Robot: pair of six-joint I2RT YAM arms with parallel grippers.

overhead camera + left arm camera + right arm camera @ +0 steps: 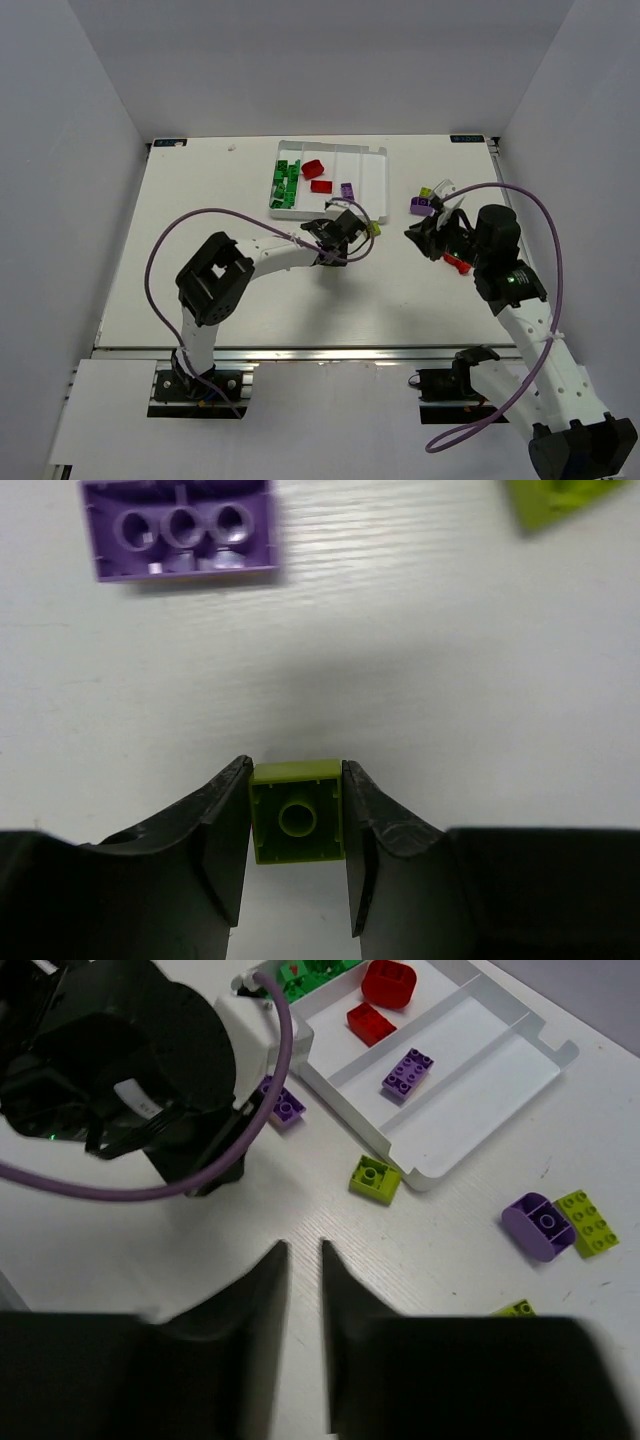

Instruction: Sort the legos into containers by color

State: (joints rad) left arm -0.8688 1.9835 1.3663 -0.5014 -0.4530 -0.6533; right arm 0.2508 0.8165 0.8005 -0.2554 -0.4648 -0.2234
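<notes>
**Slip risk on a fingertip pinch**

My left gripper (296, 772) is pinching a small yellow-green square plastic brick (297, 825). Both fingers press against its opposite smooth walls, and its hollow face with one round tube is turned up toward my wrist. The brick sits right out at the tips, so I judge that a quick lift could let it pivot or drop out.

An upturned purple plastic brick (180, 530) lies ahead and to the left of the fingers, apart from them. A low sweep forward could knock it. The white rectangular plastic tray (375, 152) lies just beyond this gripper, and carrying too low could catch its wall.

My right gripper (303, 1250) hangs nearby, fingers narrowly parted with nothing between them. My left arm (130, 1060) fills the space ahead-left of it, so the arms could collide if both move inward.
</notes>
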